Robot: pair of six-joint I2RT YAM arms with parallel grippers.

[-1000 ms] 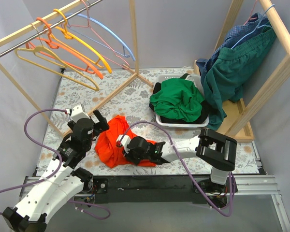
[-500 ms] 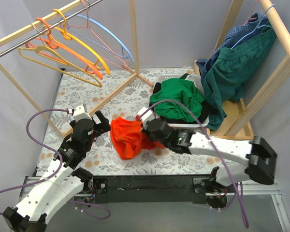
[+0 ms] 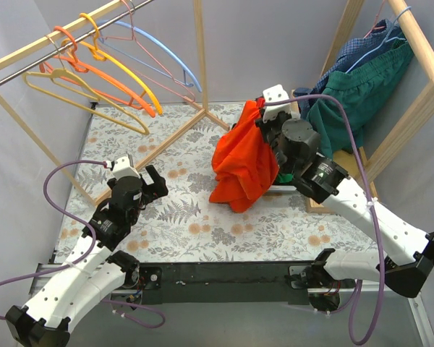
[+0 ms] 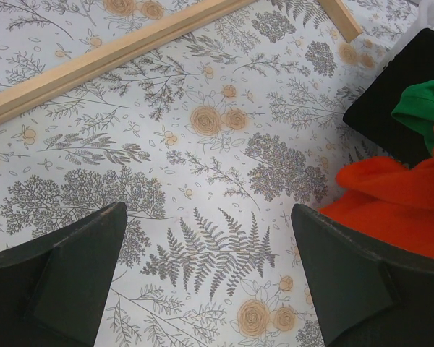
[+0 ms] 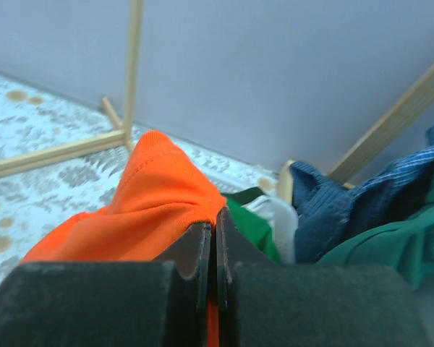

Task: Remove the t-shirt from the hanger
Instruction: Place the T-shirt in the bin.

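**Shirt aloft, pinched at one fold**

Shirt first: the orange t-shirt [image 3: 240, 163] hangs in the air over the far right of the table [image 3: 202, 228], bunched and drooping from one high corner. The right gripper [image 3: 256, 110] has that corner. Its jaws are pressed fully together on a ridge of fabric, and the wrist view shows cloth bulging just above them. I see no hanger inside the shirt, so it looks to be free already.

The left gripper [image 3: 156, 183] sits low over the near left of the table, jaws spread wide, holding nothing.

To finish well, I'd keep the pinch firm and carry the shirt squarely over the basket [image 3: 288, 189] before letting go. The grip takes so little cloth that a quick swing might shake it loose. The hem trails low and could drag on the green cloth [image 4: 419, 105] in the basket.

The table wears a pale floral print. Empty hangers [image 3: 94, 79] line a rail [image 3: 29, 63] at the back left. More clothes [image 3: 362, 94] hang on a wooden frame [image 3: 419, 43] to the right, against plain grey walls.
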